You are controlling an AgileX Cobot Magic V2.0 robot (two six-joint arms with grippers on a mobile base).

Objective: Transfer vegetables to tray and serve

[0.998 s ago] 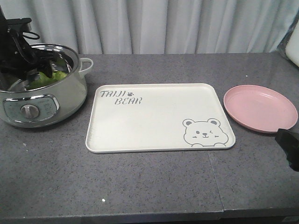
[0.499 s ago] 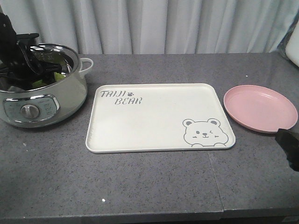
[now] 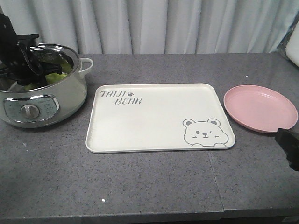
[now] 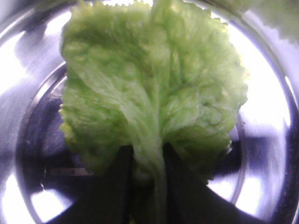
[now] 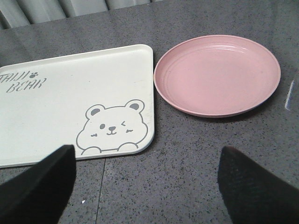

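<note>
The vegetables (image 4: 154,84) are bright green crinkled lettuce leaves with a pale rib, inside the steel pot (image 3: 44,86) at the table's far left; they show green in the front view (image 3: 55,77). My left gripper (image 4: 147,161) is down in the pot, its two dark fingers shut on the leaf's pale rib. The cream-white tray (image 3: 159,119) with "TAIJI BEAR" lettering and a bear lies bare mid-table, also in the right wrist view (image 5: 70,98). My right gripper (image 5: 147,179) is open and empty, high over the table right of the tray.
A round pink plate (image 3: 259,108) lies right of the tray, also in the right wrist view (image 5: 217,74). The pot has a white side handle (image 3: 86,64) and a front control knob (image 3: 30,111). Grey curtains hang behind the table.
My left arm has shifted inside the pot and more green lettuce shows beside it now. The right gripper, tray and plate have not moved.
</note>
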